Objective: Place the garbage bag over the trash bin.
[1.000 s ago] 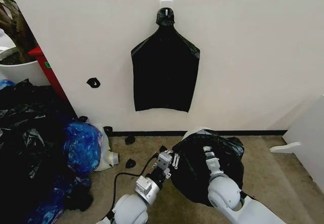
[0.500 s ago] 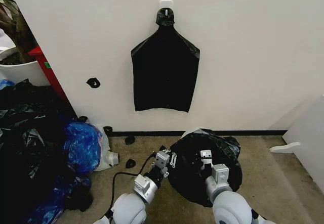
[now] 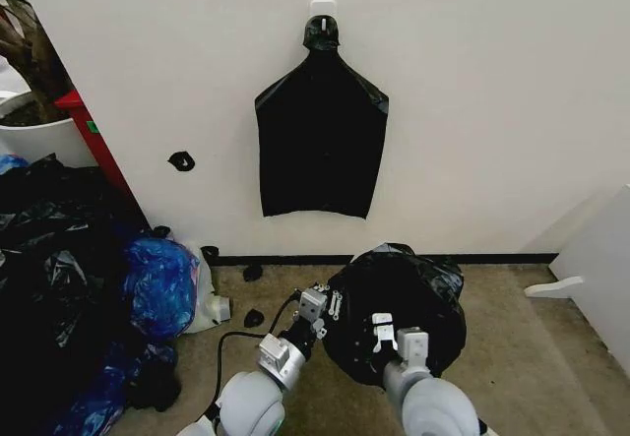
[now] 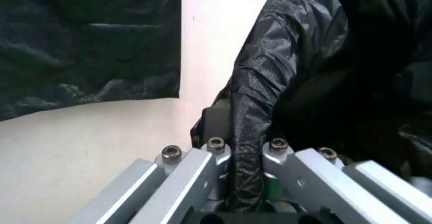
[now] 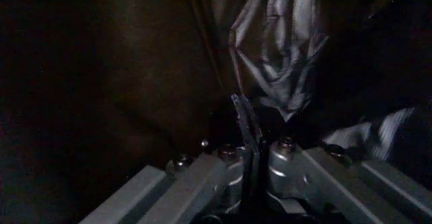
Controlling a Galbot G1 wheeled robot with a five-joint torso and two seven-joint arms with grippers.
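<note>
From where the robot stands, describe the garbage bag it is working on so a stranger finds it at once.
Look at the white wall, then down to the carpet below the flat bag hung from a hook. There sits the garbage bag, a crinkled glossy black mound pinched by the left gripper and right gripper, unlike the heap of black and blue bags leftward.

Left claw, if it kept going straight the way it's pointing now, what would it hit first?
The left claw is already pinching a fold of the garbage bag, so it would probably push further into that bag first. The wall lies behind; depth is unclear.
</note>
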